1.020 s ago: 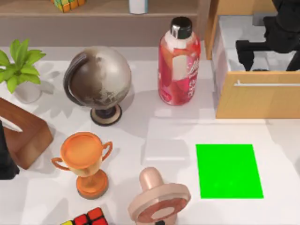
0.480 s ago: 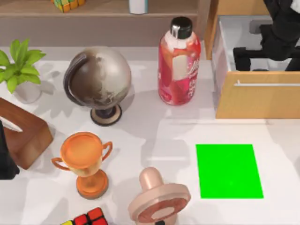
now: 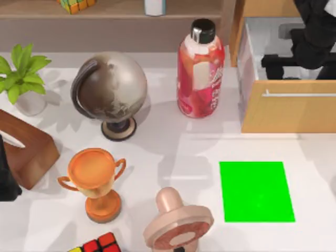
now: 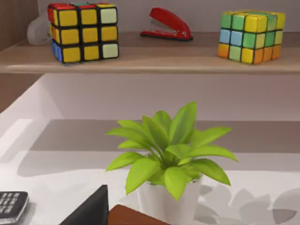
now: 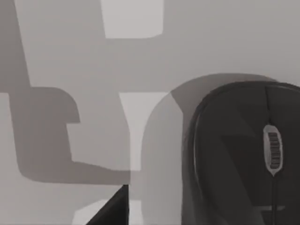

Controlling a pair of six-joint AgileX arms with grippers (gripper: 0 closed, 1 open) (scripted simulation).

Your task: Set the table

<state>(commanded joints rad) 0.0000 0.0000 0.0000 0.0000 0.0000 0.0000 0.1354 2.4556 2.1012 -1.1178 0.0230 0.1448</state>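
Mouse [image 5: 243, 154], black, rigid and smooth, lying inside the open drawer [image 3: 289, 113] behind the green rectangle [image 3: 256, 191] on the bench [image 3: 157, 152]; best pinched across its flanks. Right jaws [image 3: 294, 62] above it, state indiscernible.

Right hand [image 3: 294, 60] at far right, left arm parked at left edge

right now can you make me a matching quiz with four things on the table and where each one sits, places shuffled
Things:
1. trophy
2. globe
3. red bottle
4. green rectangle

Places on the table, by the top view:
A. just left of the open wooden drawer
B. near the right side, in front of the drawer
C. behind the trophy, left of the bottle
D. in front of the globe, left of the pink fan

Pairs: 1-D, 2-C, 3-A, 4-B
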